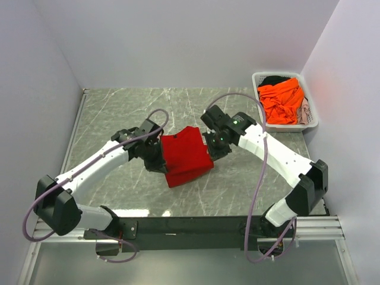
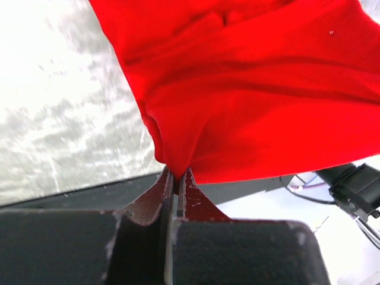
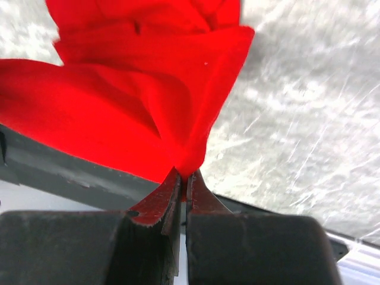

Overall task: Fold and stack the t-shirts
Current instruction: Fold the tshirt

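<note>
A bright red t-shirt [image 1: 186,155] hangs partly folded between my two arms over the middle of the grey marbled table [image 1: 119,113]. My left gripper [image 1: 159,161] is shut on the shirt's left edge; in the left wrist view the red cloth [image 2: 249,89] bunches into the pinched jaws of that gripper [image 2: 177,176]. My right gripper [image 1: 214,148] is shut on the right edge, and the right wrist view shows red cloth [image 3: 119,113] gathered into its tips [image 3: 185,176]. An orange t-shirt [image 1: 282,102] lies in the basket, with a dark one [image 1: 274,79] behind it and a pale one [image 1: 304,111] beside it.
The white slotted basket [image 1: 313,122] stands at the back right corner against the right wall. Pale walls close in the table on the left, back and right. Purple cables loop over both arms. A dark rail [image 1: 190,224] runs along the near edge.
</note>
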